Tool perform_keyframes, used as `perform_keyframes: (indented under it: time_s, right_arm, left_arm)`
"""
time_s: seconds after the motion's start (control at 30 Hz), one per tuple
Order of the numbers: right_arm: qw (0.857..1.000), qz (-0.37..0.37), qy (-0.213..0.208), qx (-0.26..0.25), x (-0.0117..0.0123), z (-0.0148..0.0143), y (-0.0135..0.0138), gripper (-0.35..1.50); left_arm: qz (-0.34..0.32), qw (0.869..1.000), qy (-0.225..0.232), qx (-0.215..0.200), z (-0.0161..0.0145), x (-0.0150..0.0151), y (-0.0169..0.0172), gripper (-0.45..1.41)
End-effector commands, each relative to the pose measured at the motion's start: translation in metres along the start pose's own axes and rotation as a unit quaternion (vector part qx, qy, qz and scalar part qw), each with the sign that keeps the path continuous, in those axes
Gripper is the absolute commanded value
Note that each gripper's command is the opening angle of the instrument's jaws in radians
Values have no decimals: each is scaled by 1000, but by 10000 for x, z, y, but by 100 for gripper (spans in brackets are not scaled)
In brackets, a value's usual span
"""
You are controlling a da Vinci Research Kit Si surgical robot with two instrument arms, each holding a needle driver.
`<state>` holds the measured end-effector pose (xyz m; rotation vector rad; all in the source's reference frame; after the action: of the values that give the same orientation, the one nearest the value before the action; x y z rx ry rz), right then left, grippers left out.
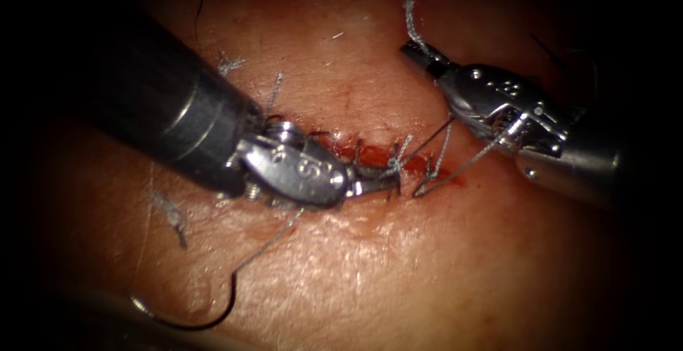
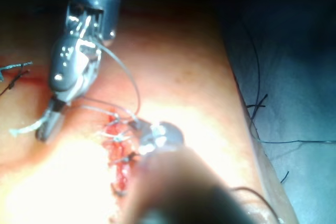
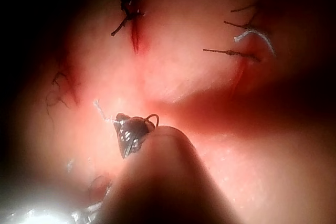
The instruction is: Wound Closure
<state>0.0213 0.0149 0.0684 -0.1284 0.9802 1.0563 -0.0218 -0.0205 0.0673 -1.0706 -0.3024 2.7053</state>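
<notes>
The cut (image 1: 370, 157) runs across the tissue (image 1: 398, 265) with red fluid in it. My left tool (image 1: 373, 182) lies over the cut's left part, its jaws shut on thread at the wound edge. Above and right of the cut, my right tool (image 1: 416, 52) is shut on a frayed pale thread end (image 1: 410, 16); the left wrist view shows the same tool (image 2: 47, 124) and end (image 2: 23, 128). A strand of thread (image 1: 455, 169) runs from the cut up to the right tool's wrist. The curved needle (image 1: 185, 327) lies free on the tissue at lower left, held by neither tool.
Short cut thread ends (image 1: 229, 63) stick up left of the cut, and another (image 1: 171, 212) lies lower left. Dark knotted stitches (image 3: 128, 9) (image 3: 231, 52) sit on the tissue. The tissue's edge meets a blue cloth (image 2: 299, 77) carrying loose dark thread.
</notes>
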Motion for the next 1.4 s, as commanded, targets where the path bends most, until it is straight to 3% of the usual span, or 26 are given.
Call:
perform_keyframes:
  time_s: [0.03, 0.13, 0.3, 0.4, 0.53, 0.8, 1.0, 1.23, 1.4]
  right_arm:
    - [1000, -4, -1, 7, -7, -5, -3, -35]
    - [1000, -8, 7, 13, -10, -24, -5, -35]
    - [997, -31, 60, 27, -6, -67, -32, -35]
    - [995, -48, 77, 38, -4, -92, -56, -35]
    - [992, -67, 96, 46, -8, -103, -72, -35]
    - [990, -93, 75, 79, -54, -107, -93, -35]
    - [986, -119, 43, 107, -96, -103, -108, -35]
    - [979, -145, -3, 145, -129, -102, -122, -35]
    - [965, -165, -27, 200, -148, -110, -141, -35]
  left_arm:
    - [-7, 1000, -3, 2, 0, -11, -4, -45]
    - [-16, 1000, -7, 7, -10, -20, -21, -45]
    - [-37, 999, -8, 8, -12, -19, -67, -45]
    - [-48, 999, -18, 10, -4, -20, -114, -45]
    - [-61, 998, -33, 10, 10, -21, -171, -45]
    - [-87, 995, -44, 16, 4, 20, -276, -45]
    - [-91, 994, -52, 20, -17, 41, -320, -45]
    - [-97, 994, -43, 37, -51, 58, -375, -45]
    - [-102, 993, -38, 47, -60, 63, -395, -45]
